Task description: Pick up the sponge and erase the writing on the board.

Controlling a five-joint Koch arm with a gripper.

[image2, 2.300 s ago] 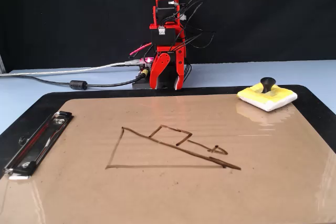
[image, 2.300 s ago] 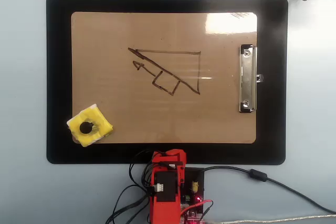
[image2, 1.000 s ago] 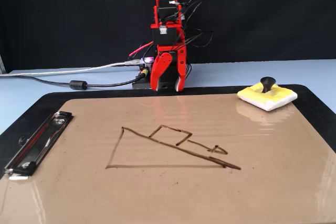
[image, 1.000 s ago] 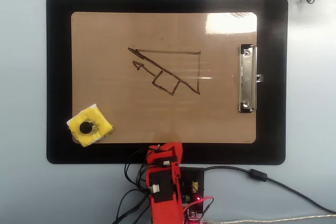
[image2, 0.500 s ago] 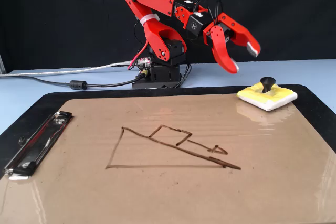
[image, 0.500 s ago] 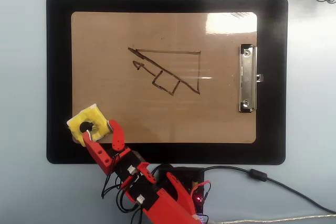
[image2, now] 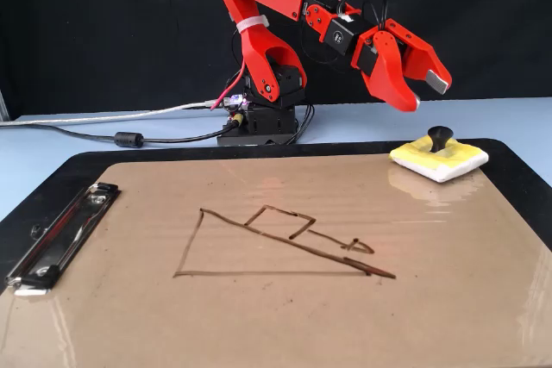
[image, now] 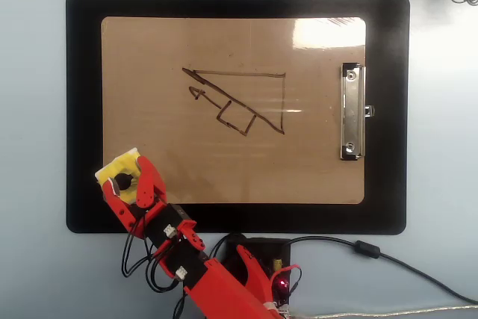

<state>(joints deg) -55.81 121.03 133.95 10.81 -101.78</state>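
Note:
The yellow sponge (image2: 438, 159) with its black knob lies at the far right corner of the light-brown board (image2: 259, 325) in the fixed view. In the overhead view the sponge (image: 118, 164) is at the board's (image: 224, 169) lower left corner, mostly under the gripper. My red gripper (image2: 421, 92) hangs a little above the sponge, jaws apart and empty; it also shows in the overhead view (image: 124, 173). The writing (image: 239, 102), a dark triangle with a small square and arrow strokes, is in the board's middle (image2: 276, 247).
A black mat (image: 82, 110) lies under the board. A silver clip (image: 352, 112) is on the board's right edge in the overhead view, left (image2: 60, 234) in the fixed view. The arm's base (image2: 263, 118) and cables (image2: 129, 138) sit beyond the mat.

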